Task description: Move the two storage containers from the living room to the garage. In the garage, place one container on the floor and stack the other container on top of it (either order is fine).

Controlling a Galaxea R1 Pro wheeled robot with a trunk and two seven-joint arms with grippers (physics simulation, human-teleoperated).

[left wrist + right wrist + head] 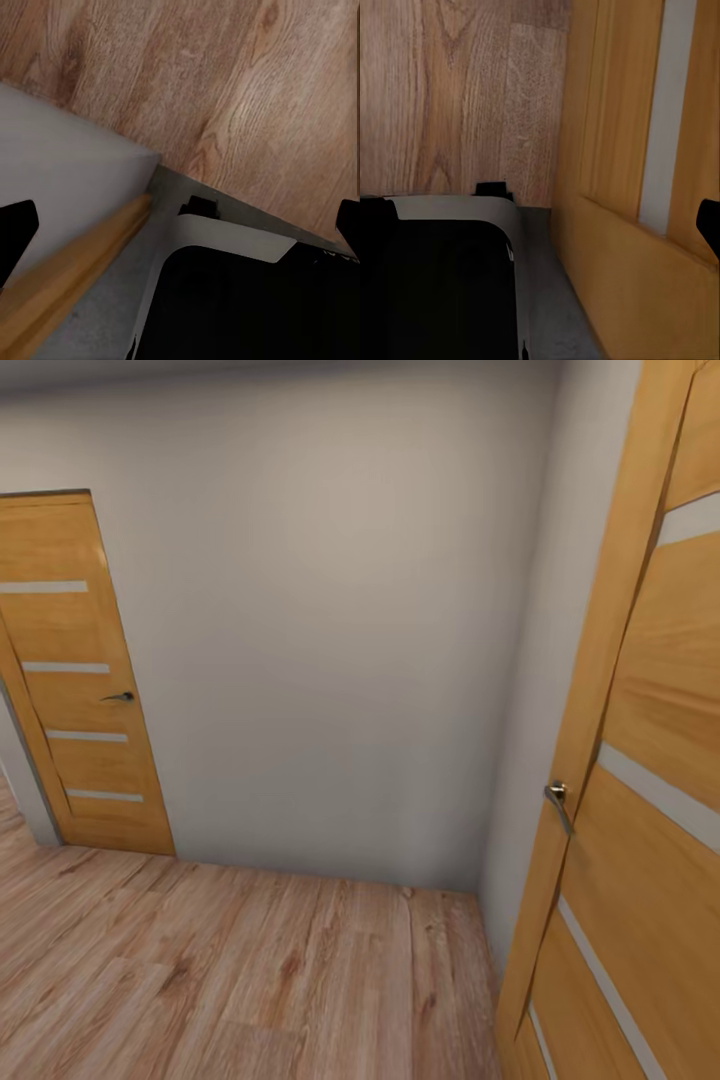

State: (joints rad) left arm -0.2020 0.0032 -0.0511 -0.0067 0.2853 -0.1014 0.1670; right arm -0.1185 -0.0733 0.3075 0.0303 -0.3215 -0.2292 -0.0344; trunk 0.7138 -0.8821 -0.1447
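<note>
The two storage containers are out of view. I face a bare pale grey wall [330,640] in a passage with a light wood plank floor [220,970]. In the left wrist view my left gripper [180,229] is open, with its dark fingertips [15,229] at the picture's two edges and nothing between them. It hangs over the plank floor, a wall corner and my own black base [247,307]. In the right wrist view my right gripper [540,221] is also open and holds nothing. One of its fingertips [709,225] shows against a wooden door.
A closed wooden door [75,680] with pale stripes and a lever handle stands in the wall at the left. A second wooden door [640,790] with a metal handle [557,800] stands very close on my right. The right wrist view shows this door's lower panel [622,247] beside my base.
</note>
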